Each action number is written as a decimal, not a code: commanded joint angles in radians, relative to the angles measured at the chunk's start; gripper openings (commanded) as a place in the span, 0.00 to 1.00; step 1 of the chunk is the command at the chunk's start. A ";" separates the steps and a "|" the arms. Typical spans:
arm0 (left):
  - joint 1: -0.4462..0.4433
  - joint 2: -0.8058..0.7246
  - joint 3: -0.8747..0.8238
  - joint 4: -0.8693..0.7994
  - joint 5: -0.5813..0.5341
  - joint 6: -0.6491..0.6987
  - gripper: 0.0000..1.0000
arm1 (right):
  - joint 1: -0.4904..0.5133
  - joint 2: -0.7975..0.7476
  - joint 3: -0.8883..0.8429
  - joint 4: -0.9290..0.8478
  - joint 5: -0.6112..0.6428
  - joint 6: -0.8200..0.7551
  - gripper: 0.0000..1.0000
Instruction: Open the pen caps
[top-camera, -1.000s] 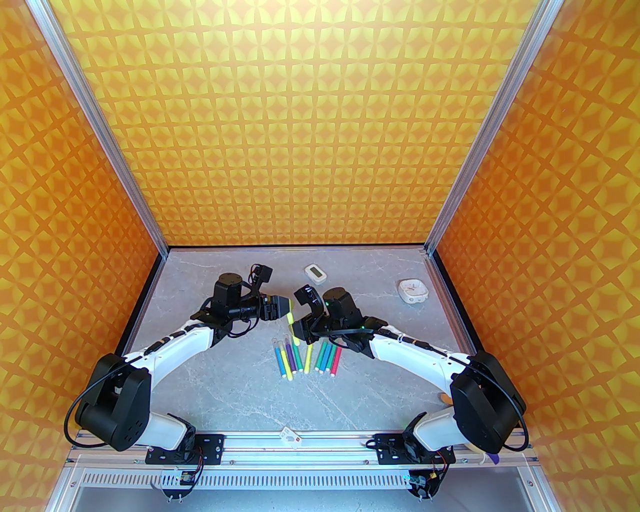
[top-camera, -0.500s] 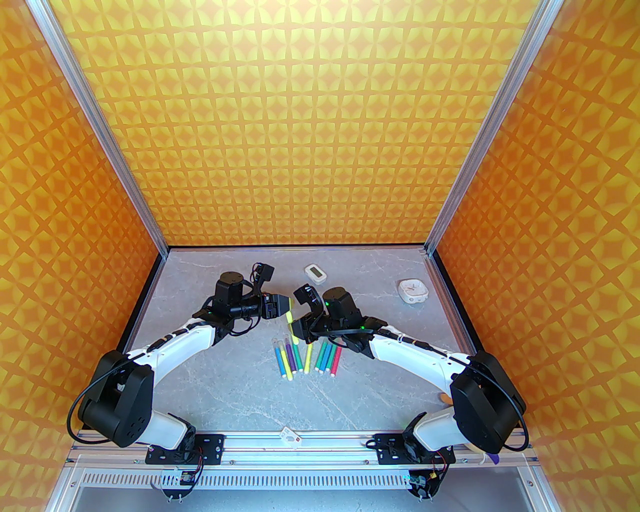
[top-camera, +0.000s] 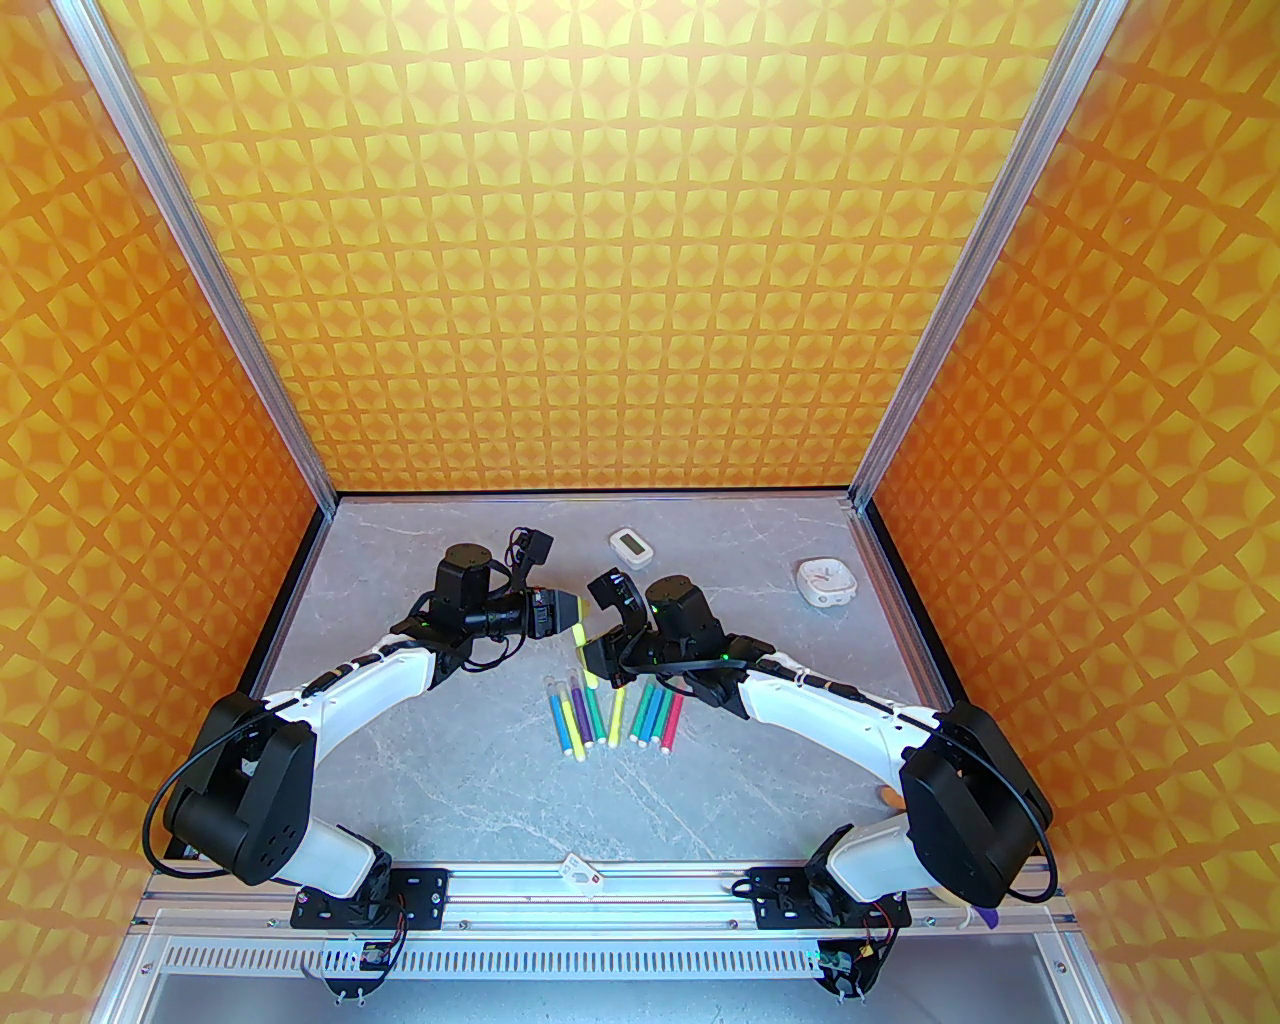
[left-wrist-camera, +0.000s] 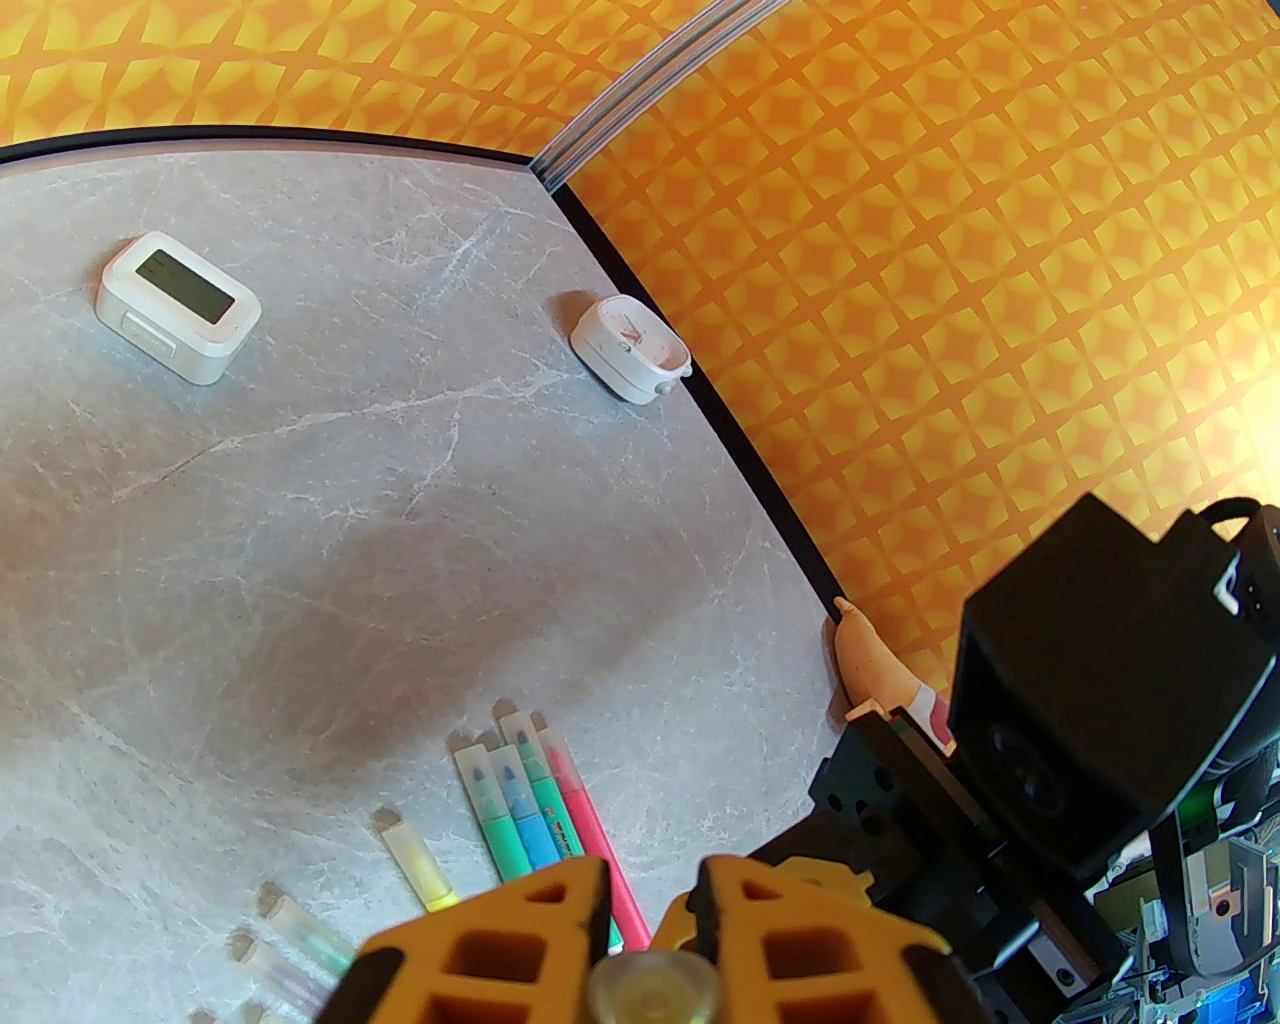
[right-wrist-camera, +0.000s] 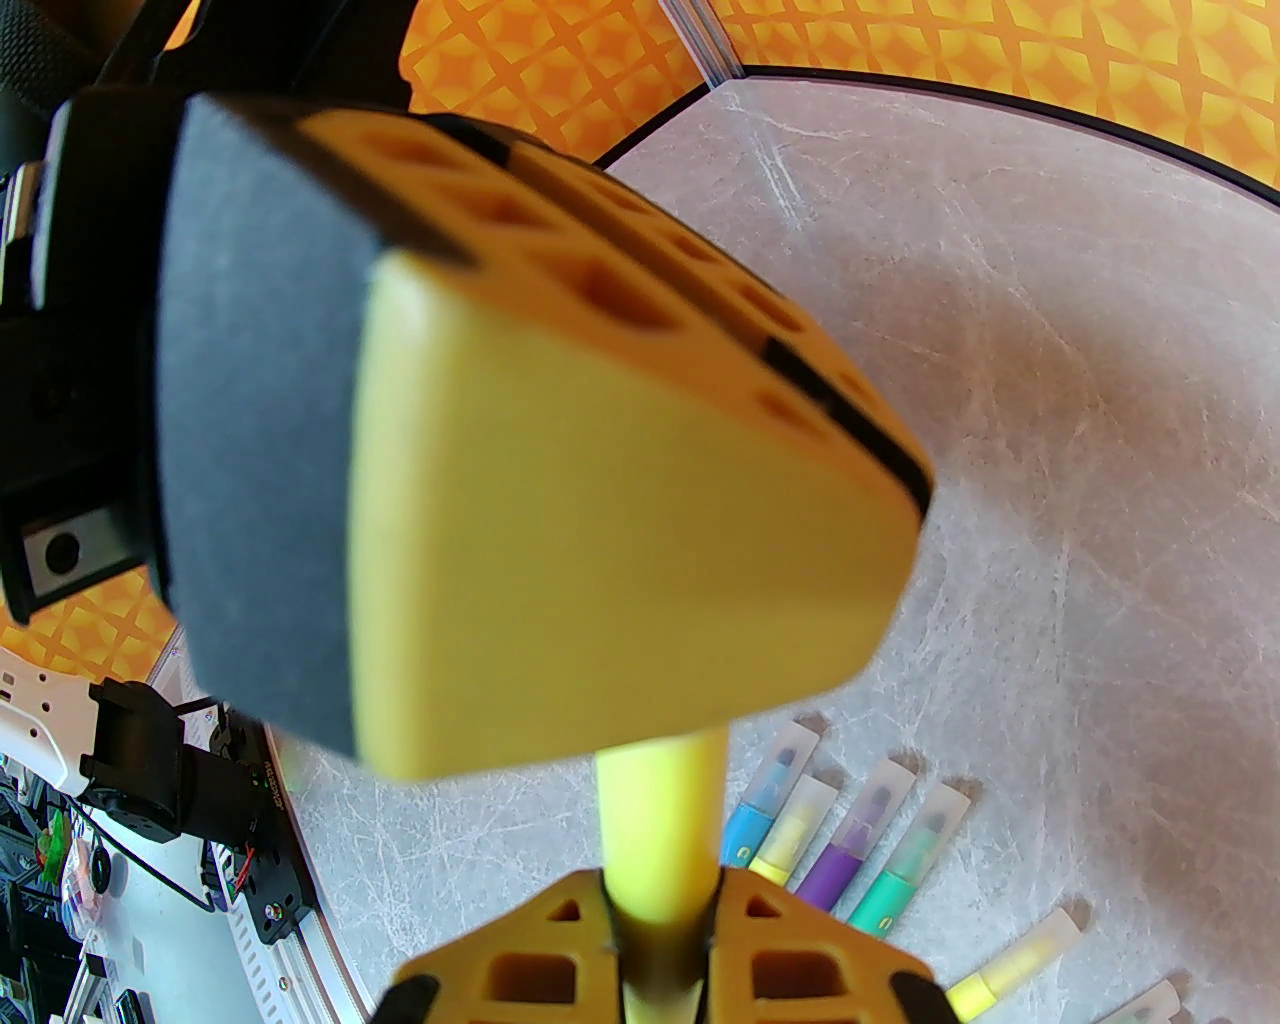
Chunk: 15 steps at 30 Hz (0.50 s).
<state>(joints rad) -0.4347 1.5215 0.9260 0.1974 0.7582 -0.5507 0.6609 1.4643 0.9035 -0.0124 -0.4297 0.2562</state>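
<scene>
A yellow pen (top-camera: 582, 637) hangs above the table between both grippers. My right gripper (right-wrist-camera: 660, 900) is shut on its yellow barrel (right-wrist-camera: 662, 810). My left gripper (left-wrist-camera: 652, 890) is shut on the pen's far end, where a pale translucent pen cap (left-wrist-camera: 652, 985) shows end-on between the yellow fingers (right-wrist-camera: 620, 520). In the top view the left gripper (top-camera: 570, 612) and right gripper (top-camera: 598, 655) nearly touch. Several more pens (top-camera: 610, 712) lie in a row on the table below them, with whitish pen caps (right-wrist-camera: 800, 745) on; they also show as pens (left-wrist-camera: 530, 810) in the left wrist view.
A white digital clock (top-camera: 630, 544) (left-wrist-camera: 178, 305) lies at the back of the grey marble table (top-camera: 520, 800). A white alarm clock (top-camera: 826, 580) (left-wrist-camera: 630, 345) sits at the back right by the black table edge. A peach-coloured object (left-wrist-camera: 870, 660) lies against the right wall.
The left arm has shifted slightly to the right and its gripper has edged a little farther back. Both grippers still hold the yellow pen. The right arm has barely moved.
</scene>
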 joint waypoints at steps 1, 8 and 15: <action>-0.009 -0.004 0.031 0.018 0.025 -0.013 0.13 | 0.005 -0.023 -0.018 0.051 0.031 0.012 0.22; -0.009 -0.005 0.055 0.014 0.025 -0.043 0.03 | 0.006 -0.014 -0.060 0.129 0.037 0.046 0.35; -0.009 0.010 0.073 0.016 0.027 -0.073 0.00 | 0.005 -0.019 -0.070 0.158 0.032 0.042 0.34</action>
<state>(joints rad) -0.4351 1.5219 0.9634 0.1993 0.7601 -0.5957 0.6636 1.4643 0.8448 0.1020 -0.4152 0.2874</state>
